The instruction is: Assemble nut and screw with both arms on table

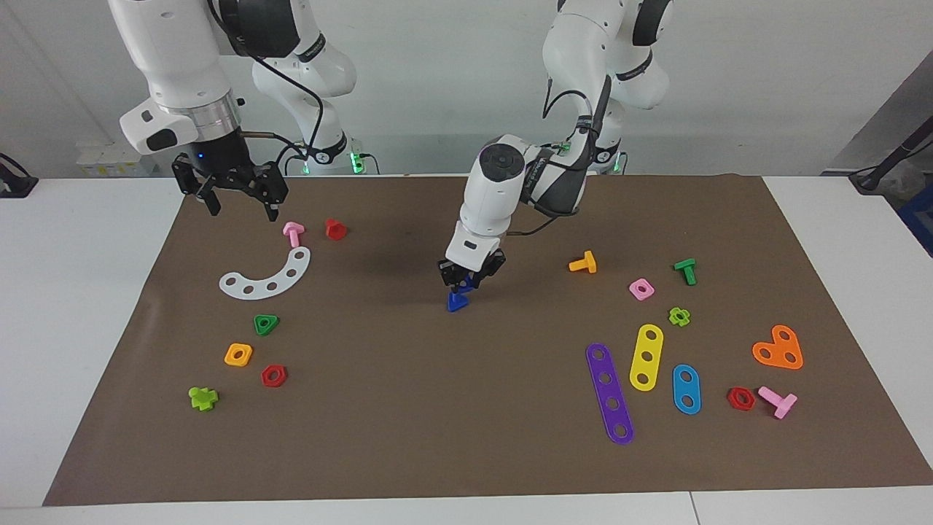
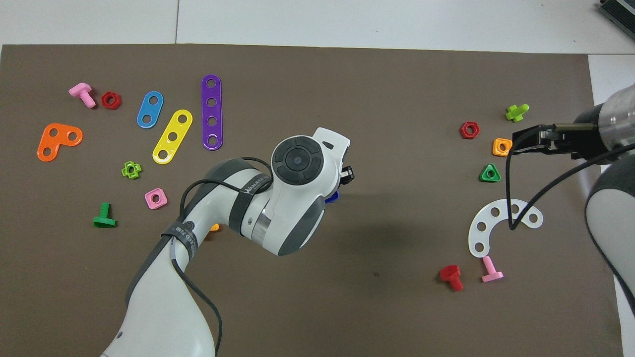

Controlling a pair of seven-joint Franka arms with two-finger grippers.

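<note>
From the facing view, the left gripper (image 1: 469, 281) is sitting low at mid-worktop (image 1: 408, 408), fingers apparently clenching the screw (image 1: 458, 301), while the right gripper (image 1: 237, 191) is hanging over the mat's corner, fingers released; from overhead, the left arm is hiding nearly all of that screw.

1. The screw (image 1: 457, 302) is a small dark blue bolt with a flat triangular head; its head hangs above the brown mat of the table (image 1: 408, 408) near the mat's middle.
2. The nut (image 1: 469, 284) is dark blue, just above the screw; its shape is largely hidden.
</note>
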